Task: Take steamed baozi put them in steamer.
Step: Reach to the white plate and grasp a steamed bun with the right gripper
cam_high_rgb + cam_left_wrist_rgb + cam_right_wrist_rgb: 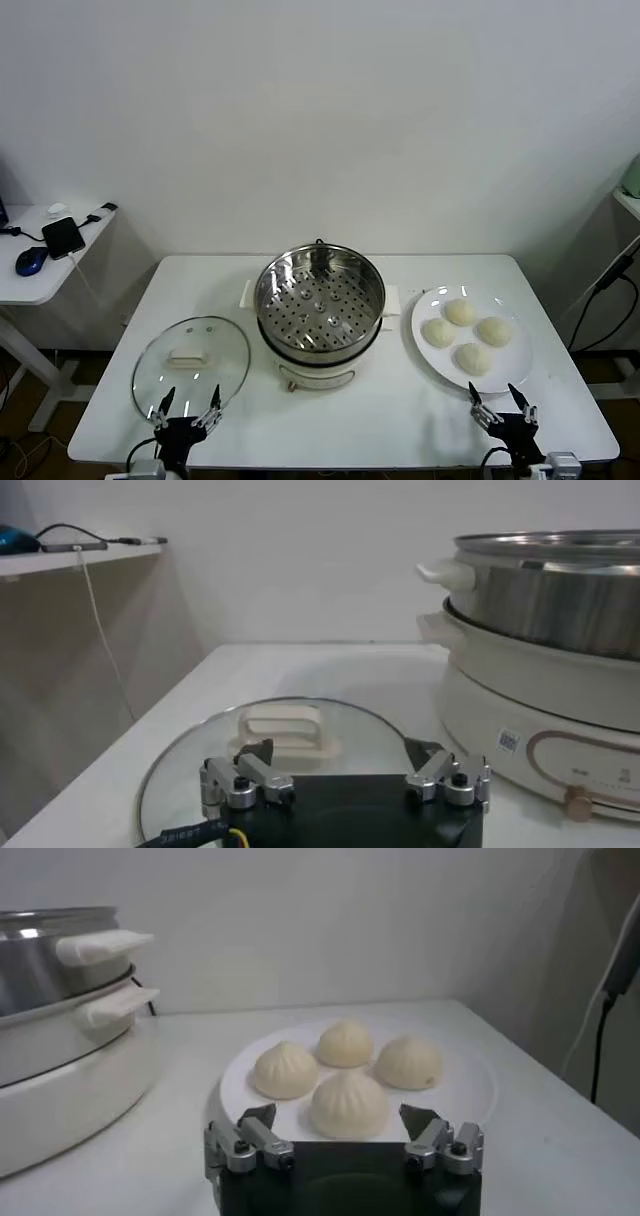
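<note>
Several cream-white steamed baozi [466, 335] [348, 1103] lie on a white plate [517, 368] [465, 1080] at the table's right. The shiny steamer [320, 300] [560, 590] [50, 998] stands in the middle, its perforated tray bare. My right gripper [503, 406] [340, 1120] hovers open at the table's front edge, just short of the plate, nothing between its fingers. My left gripper [188, 404] [340, 755] is open too, at the front left, over the near rim of the glass lid.
A round glass lid [190, 362] [285, 730] with a white knob lies flat left of the steamer. A side table [45, 255] at the far left carries a phone, mouse and cables. A white wall stands behind the table.
</note>
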Tool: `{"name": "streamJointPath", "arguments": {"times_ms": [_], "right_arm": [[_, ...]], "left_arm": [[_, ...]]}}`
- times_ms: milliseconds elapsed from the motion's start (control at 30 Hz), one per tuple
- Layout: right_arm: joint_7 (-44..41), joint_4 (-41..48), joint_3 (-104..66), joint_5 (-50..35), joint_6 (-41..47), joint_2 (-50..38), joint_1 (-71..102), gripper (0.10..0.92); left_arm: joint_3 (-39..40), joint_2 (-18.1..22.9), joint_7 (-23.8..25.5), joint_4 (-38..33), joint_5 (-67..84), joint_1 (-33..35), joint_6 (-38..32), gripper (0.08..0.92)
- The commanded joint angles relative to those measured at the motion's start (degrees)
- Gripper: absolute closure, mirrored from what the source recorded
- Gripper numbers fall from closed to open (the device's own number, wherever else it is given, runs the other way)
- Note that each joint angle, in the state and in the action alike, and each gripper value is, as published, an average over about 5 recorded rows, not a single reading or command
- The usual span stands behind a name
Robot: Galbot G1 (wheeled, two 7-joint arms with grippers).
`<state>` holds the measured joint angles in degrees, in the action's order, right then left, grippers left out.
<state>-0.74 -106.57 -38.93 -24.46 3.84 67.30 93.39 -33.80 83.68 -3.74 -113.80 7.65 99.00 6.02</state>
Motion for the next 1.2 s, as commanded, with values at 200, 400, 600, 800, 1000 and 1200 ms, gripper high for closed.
{"name": "streamJointPath", "arguments": {"times_ms": [200, 400, 600, 800, 1000, 1200], "right_arm": [[-2.9, 10.4, 6.3, 4.3, 15.2, -18.2, -31.8, 0.203], [-21.0, 22.8, 25.0, 6.4, 17.9, -35.7, -52.1, 0.203], [-49.6, 34.8, 55.4, 13.6, 5.5, -45.3, -78.0, 0.203], [-71.1, 47.5, 89.7, 21.6, -11.1, -40.0, -108.9, 0.203], [-76.2, 59.0, 107.8, 21.9, -13.6, -28.3, -120.8, 0.203], [-72.9, 67.6, 108.3, 22.2, -12.3, -20.0, -116.4, 0.203]], "left_arm": [[0.9, -0.6, 0.0, 0.1, 0.7, -0.3, -0.3, 0.177], [1.2, -0.8, -0.1, 0.7, 0.8, -0.6, -1.0, 0.177], [1.2, -0.9, 0.0, 1.5, 0.8, -0.8, -1.7, 0.177], [1.3, -0.7, 0.1, 2.1, 0.5, -1.1, -2.2, 0.177], [1.3, -0.7, 0.1, 3.7, 0.5, -1.6, -3.0, 0.177], [1.3, -0.5, 0.2, 4.5, 0.5, -1.7, -3.5, 0.177]]}}
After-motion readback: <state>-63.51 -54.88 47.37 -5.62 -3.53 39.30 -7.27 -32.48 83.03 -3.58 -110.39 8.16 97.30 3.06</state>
